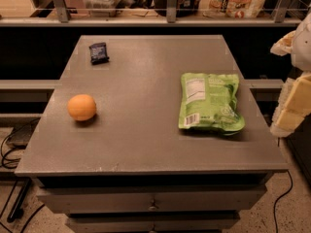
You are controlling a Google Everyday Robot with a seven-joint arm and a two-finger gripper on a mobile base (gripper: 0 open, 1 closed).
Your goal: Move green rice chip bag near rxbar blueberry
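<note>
Green rice chip bag (210,102) lies flat on the right side of the counter (146,144), label up. The rxbar blueberry (98,53) sits at the far left corner, well apart from it, and an orange (81,107) rests at the left. The pincer (293,111) hangs beyond the counter's right edge, near the bag; it is released.

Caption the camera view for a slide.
Green rice chip bag right, rxbar blueberry back-left, orange front-left on grey table; tool at right edge.

Tabletop (146,144) carries three things: green bag (210,101) near the tool (290,114) at its right edge, orange (81,107) and dark bar (98,52) well away.
</note>
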